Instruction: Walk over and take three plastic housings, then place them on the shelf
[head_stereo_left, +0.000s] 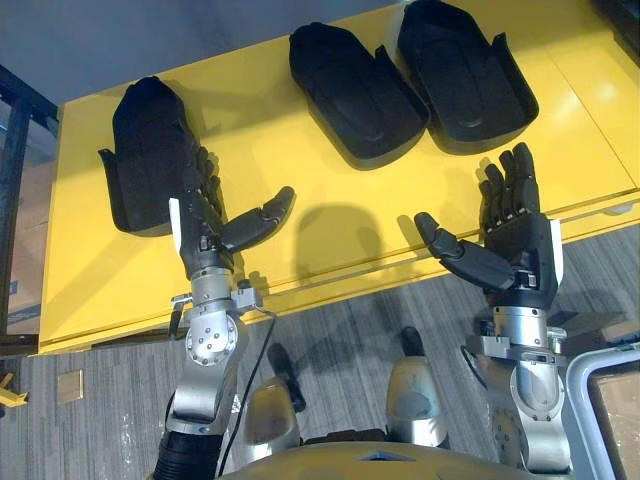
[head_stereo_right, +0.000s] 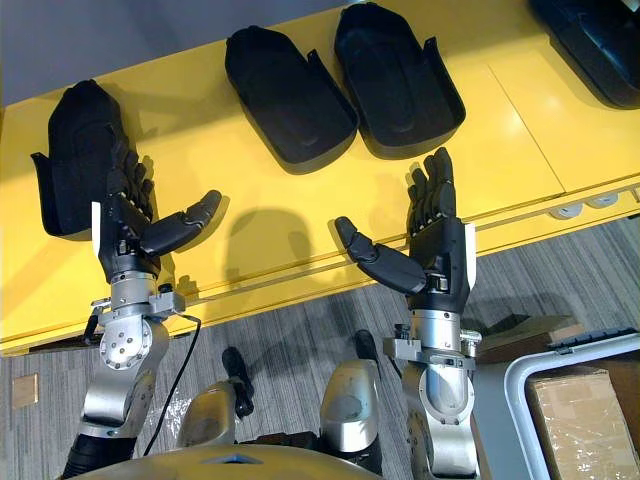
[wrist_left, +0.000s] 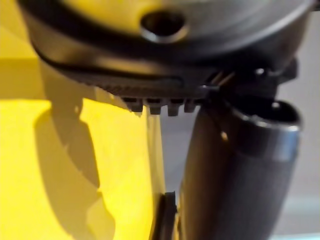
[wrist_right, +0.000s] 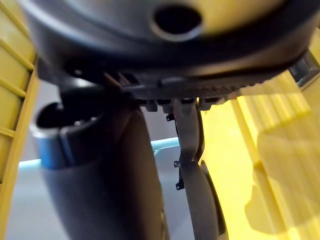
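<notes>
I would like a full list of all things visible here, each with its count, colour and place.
table: one, yellow, across the upper view
left housing: one, black, on the table's left part
middle housings: two, black, side by side on the table
dark thing: one, black, table's far right, cut off
bin: one, grey, floor, lower right
box: one, brown, in the bin
floor: grey
left hand: dark, open, by the left housing
right hand: dark, open, at the table's near edge
</notes>
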